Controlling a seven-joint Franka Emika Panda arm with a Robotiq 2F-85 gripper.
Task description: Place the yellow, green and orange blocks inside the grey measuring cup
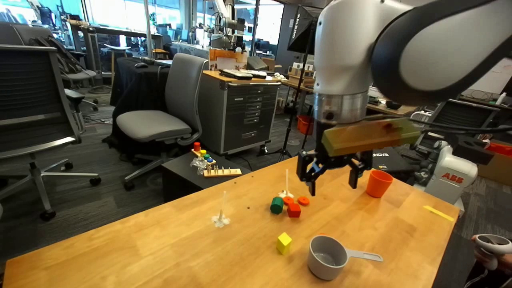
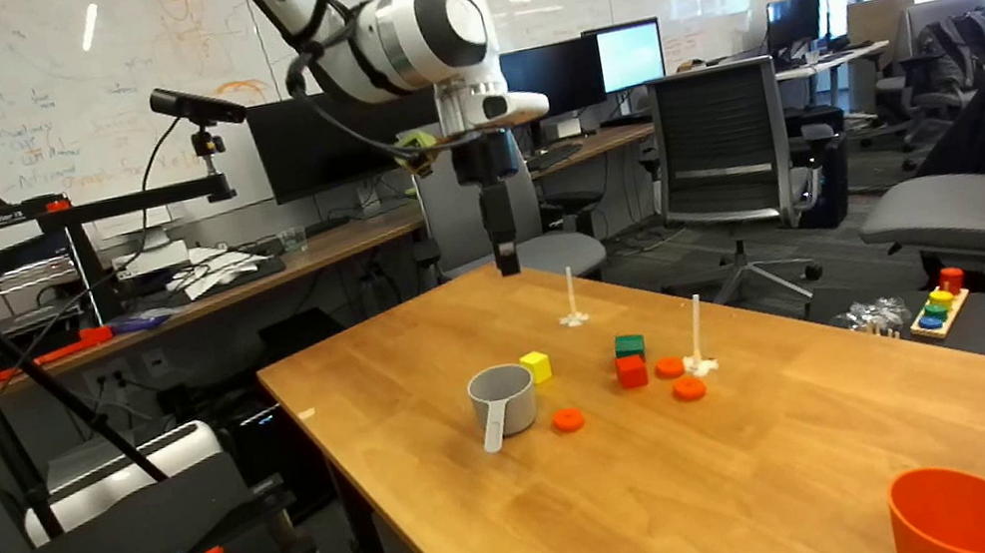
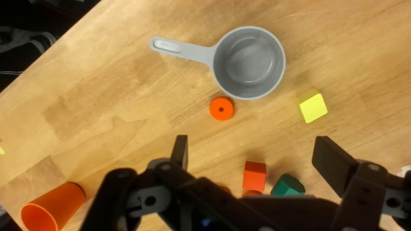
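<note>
In the wrist view, your black gripper (image 3: 252,146) holds its jaws wide apart. At the upper middle you see the smooth, round grey measuring cup (image 3: 249,64), upright on the grained wooden table (image 3: 96,99). The flat-faced yellow cube (image 3: 313,107) lies at middle right; the orange-red cube (image 3: 254,176) and the faceted green prism (image 3: 286,186) lie near each other at lower middle.

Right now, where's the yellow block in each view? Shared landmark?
In an exterior view: yellow block low, just right of centre, left of the grey cup.
In an exterior view: yellow block below and slightly right of centre, right of the grey cup.
In the wrist view: yellow block right of centre, lower right of the grey cup.
Shared landmark: the grey cup.
</note>
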